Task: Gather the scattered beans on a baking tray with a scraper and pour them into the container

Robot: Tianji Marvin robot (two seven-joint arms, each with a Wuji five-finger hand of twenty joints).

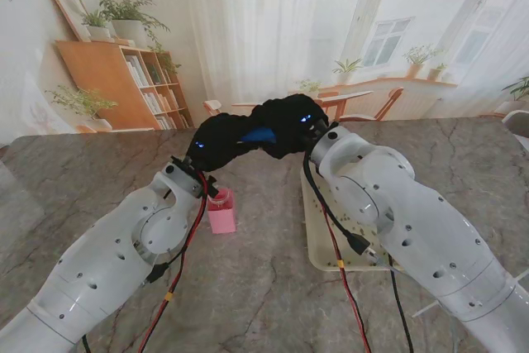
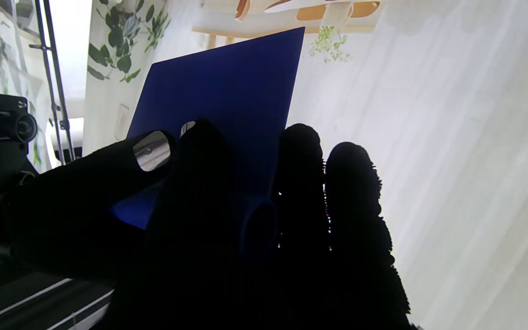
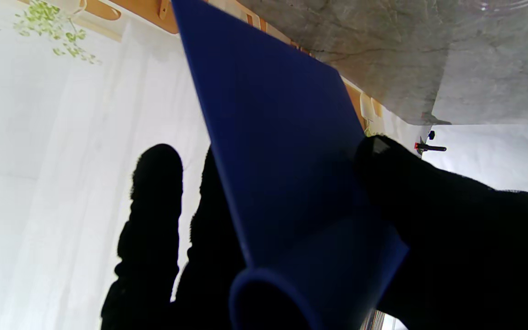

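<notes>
A blue scraper (image 1: 258,135) is held up above the table's middle, between my two black-gloved hands. My left hand (image 1: 216,145) is shut on it; in the left wrist view the scraper's flat blade (image 2: 227,91) rises past the left hand (image 2: 200,229), thumb across its face. My right hand (image 1: 291,126) grips it too: in the right wrist view the thumb presses the scraper (image 3: 282,160) and the other fingers of the right hand (image 3: 452,238) lie behind. A cream baking tray (image 1: 318,241) lies under my right arm, mostly hidden, with small green beans (image 1: 343,225) scattered on it.
A small pink container (image 1: 221,211) stands on the grey marble table (image 1: 264,287) beside my left forearm, to the left of the tray. Red and black cables hang from both arms over the table. Shelves, plants and curtains lie beyond the far edge.
</notes>
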